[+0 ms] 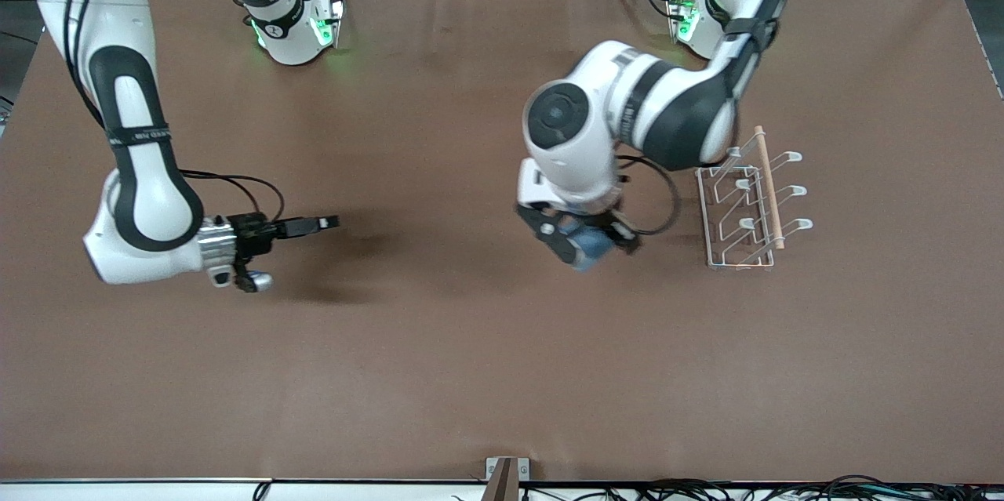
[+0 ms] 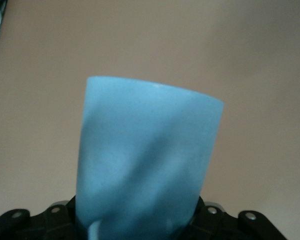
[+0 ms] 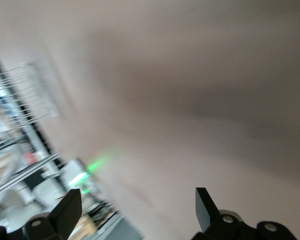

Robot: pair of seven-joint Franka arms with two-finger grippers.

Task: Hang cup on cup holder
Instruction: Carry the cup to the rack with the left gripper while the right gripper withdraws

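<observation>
The light-blue cup [image 1: 590, 248] is held in my left gripper [image 1: 587, 241], above the brown table beside the cup holder, on the side toward the right arm's end. In the left wrist view the cup [image 2: 145, 155] fills the middle, gripped at its lower part, with my left gripper [image 2: 140, 227] shut on it. The white wire cup holder [image 1: 749, 207] with its wooden rod stands toward the left arm's end; it also shows blurred in the right wrist view [image 3: 25, 95]. My right gripper [image 1: 325, 223] is open and empty [image 3: 138, 207], above the table toward the right arm's end.
The brown table [image 1: 471, 360] has its near edge with a small bracket [image 1: 506, 477] and cables along it. The arms' bases [image 1: 294, 30] stand at the edge farthest from the front camera.
</observation>
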